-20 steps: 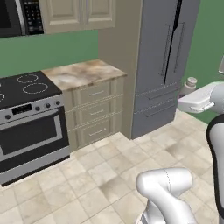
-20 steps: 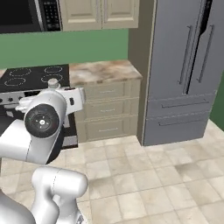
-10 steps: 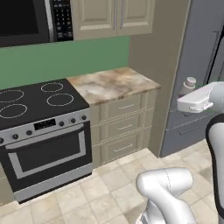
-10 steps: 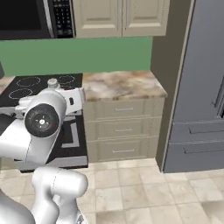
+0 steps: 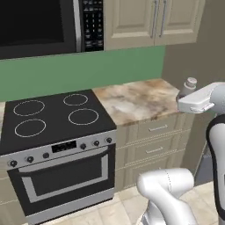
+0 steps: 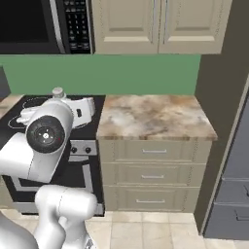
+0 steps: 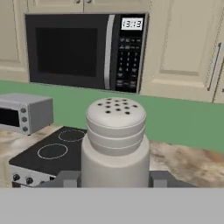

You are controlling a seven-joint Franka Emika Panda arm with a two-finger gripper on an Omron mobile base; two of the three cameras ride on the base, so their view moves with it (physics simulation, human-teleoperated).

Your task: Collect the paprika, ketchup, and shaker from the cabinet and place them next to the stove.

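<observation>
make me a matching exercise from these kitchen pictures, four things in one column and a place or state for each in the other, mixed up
Things:
1. shaker
2. stove
3. microwave
4. toaster oven

Places or states:
A. mounted on the wall above the cooktop
B. held between the fingers
C. on the counter, on the far side of the stove from the marble counter
D. left of the marble counter, burners bare

Pairs: 1-B, 2-D, 3-A, 4-C

Bare marble counter (image 5: 136,101) beside stove (image 5: 52,118)
</observation>
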